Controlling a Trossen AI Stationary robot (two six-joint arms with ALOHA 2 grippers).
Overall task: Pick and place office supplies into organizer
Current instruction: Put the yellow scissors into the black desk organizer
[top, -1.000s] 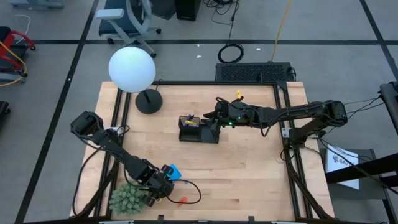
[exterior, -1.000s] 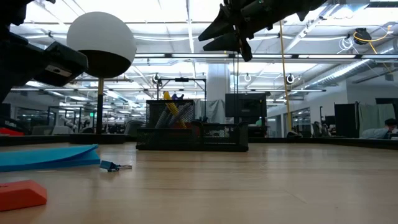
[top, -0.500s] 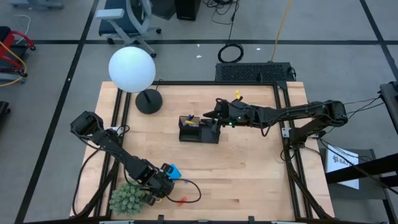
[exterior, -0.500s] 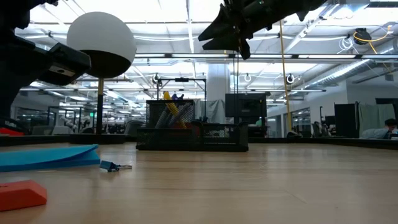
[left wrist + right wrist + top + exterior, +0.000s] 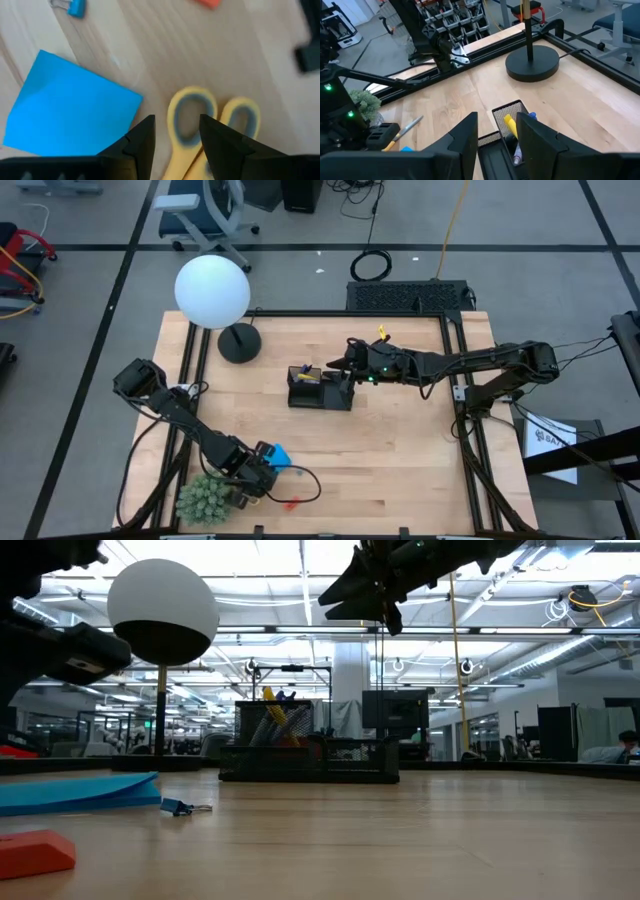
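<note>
The yellow-handled scissors (image 5: 192,117) lie near the table's front left corner, beside the blue note pad (image 5: 70,110), a blue binder clip (image 5: 75,7) and a small red piece (image 5: 207,2). My left gripper (image 5: 177,132) points down over them, open, one finger on each side of one handle loop. The black organizer (image 5: 320,388) stands mid-table with yellow and blue pens (image 5: 512,125) upright in its taller section. My right gripper (image 5: 342,365) hangs open just above it, with nothing between its fingers. My left gripper comes from above with its fingers (image 5: 142,140) on either side of one yellow handle loop (image 5: 187,107) of the scissors. I cannot tell whether the fingers touch the loop. The scissors lie flat on the table.
A green spiky plant (image 5: 205,500) sits at the front left corner, close to my left arm. A lamp with a white globe (image 5: 212,292) and a round black base (image 5: 239,342) stands at the far left. A thin black cable (image 5: 305,485) loops beside the red piece.
My left gripper has rolled and tipped a little at the wrist while staying over the scissors. It now covers slightly less of the blue note pad in the high view.
</note>
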